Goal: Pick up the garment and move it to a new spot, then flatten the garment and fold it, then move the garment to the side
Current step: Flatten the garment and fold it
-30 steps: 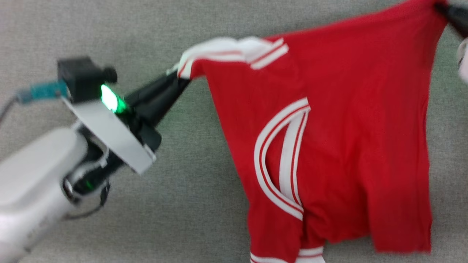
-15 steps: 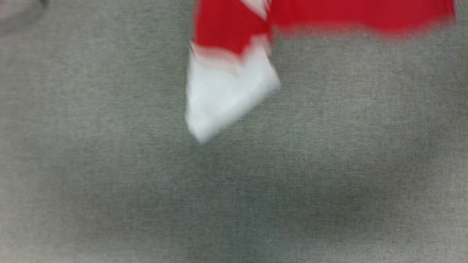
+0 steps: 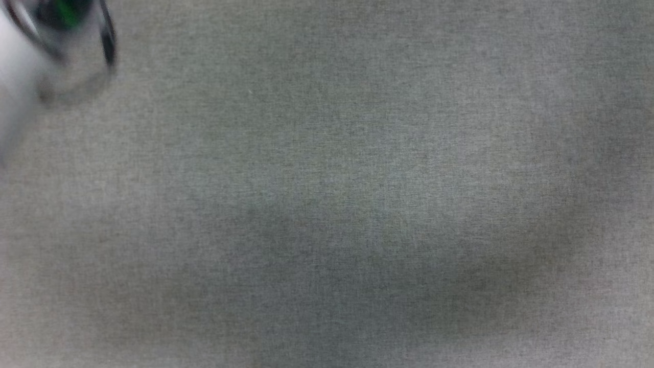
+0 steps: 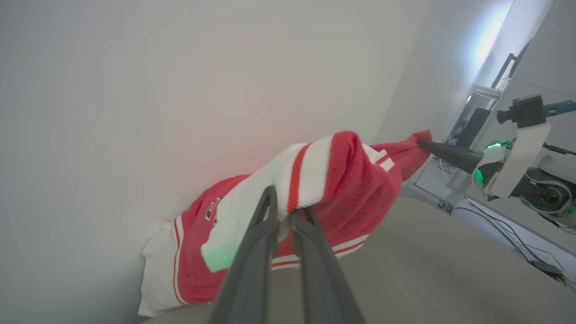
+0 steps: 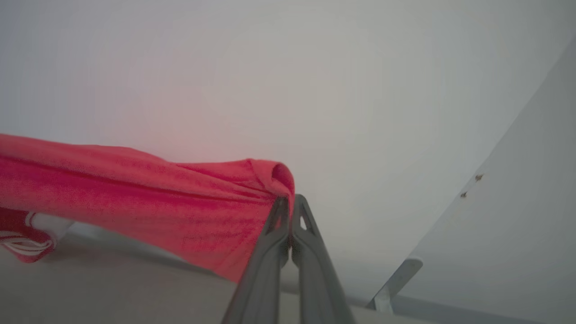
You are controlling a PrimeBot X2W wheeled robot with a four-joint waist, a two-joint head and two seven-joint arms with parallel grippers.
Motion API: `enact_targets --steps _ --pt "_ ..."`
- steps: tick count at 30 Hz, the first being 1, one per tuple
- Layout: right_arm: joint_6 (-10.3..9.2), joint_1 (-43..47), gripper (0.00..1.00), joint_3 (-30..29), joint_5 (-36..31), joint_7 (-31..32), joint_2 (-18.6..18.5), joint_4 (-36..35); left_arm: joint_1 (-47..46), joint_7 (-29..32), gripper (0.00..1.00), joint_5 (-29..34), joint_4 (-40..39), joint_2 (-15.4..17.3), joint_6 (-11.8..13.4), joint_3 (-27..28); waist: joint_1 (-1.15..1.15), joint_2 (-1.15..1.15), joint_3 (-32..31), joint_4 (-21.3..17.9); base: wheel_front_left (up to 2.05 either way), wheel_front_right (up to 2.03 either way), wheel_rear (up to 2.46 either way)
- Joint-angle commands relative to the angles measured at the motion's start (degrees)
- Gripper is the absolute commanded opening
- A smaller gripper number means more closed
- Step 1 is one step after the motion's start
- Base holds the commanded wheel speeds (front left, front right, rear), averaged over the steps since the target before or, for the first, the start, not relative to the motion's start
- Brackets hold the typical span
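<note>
Left gripper [image 4: 285, 208]: jaws pinched nearly together on a white, red-striped fold of the garment [image 4: 355, 180]. Right gripper [image 5: 290, 200]: jaws fully together on a red edge. Left wrist view: the cloth spans between both grippers, the right one at 2 o'clock. It sags toward 8 o'clock, where a white part meets the grey fabric surface [image 4: 427, 270]; whether it rests there cannot be told. A dark emblem [image 4: 212, 208] is half hidden behind the white fold. Right wrist view: the garment runs to 9 o'clock and is cut off by the frame edge. Head view: a blurred pale forearm [image 3: 15, 76] at 10 o'clock over the grey surface. Left wrist view, beyond the cloth: a plain pale wall [image 4: 180, 90]; cables [image 4: 542, 267] trail at 4 o'clock.
</note>
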Motion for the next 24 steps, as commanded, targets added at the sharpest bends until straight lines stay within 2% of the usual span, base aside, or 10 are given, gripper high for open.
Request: enact_targets --steps 1,2,3,6,11,17,21,24 --pt "-0.4 1.34 0.0 0.4 0.82 0.13 -1.24 -0.16 1.1 -0.59 0.0 -0.47 -0.26 1.03 0.24 0.08 0.0 0.0 -0.19 0.21 0.0 0.0 0.0" --pt "-0.39 7.18 0.0 4.08 4.42 1.27 -2.45 -3.2 7.0 -1.94 0.0 -0.5 -3.81 2.56 0.21 -2.41 0.0 0.0 -0.39 0.4 0.0 0.0 0.0" --pt "-0.39 7.18 0.0 4.08 4.42 1.27 -2.45 -3.2 7.0 -1.94 0.0 -0.5 -3.81 2.56 0.21 -2.41 0.0 0.0 -0.39 0.4 0.0 0.0 0.0" --pt "-0.33 16.06 0.0 8.44 10.06 2.9 -5.88 -9.91 14.77 -2.83 0.0 -0.07 -8.35 4.05 0.21 -3.74 0.0 0.0 -0.72 0.8 0.0 0.0 0.0" --pt "-0.32 30.32 0.0 10.47 18.09 5.15 -13.86 -23.36 26.9 -2.91 0.0 7.19 -13.94 4.78 0.21 0.57 0.0 0.0 -1.61 1.27 0.0 0.0 0.0" --pt "-0.32 45.25 0.0 6.55 22.18 8.33 -20.57 -37.95 39.95 -2.93 0.0 15.54 -20.99 6.59 0.21 6.7 0.0 0.0 -4.08 1.1 0.0 0.0 0.0" --pt "-0.31 55.01 0.0 1.85 22.63 11.28 -22.57 -46.57 48.57 -2.93 0.0 19.26 -25.48 7.62 0.21 10.74 0.0 0.0 -5.81 1.19 0.0 0.0 0.0" --pt "-0.29 62.51 0.0 -2.86 22.46 14.37 -22.67 -52.09 55.17 -2.93 0.0 21.22 -28.23 8.2 0.21 13.83 0.0 0.0 -6.91 1.26 0.0 0.0 0.0"
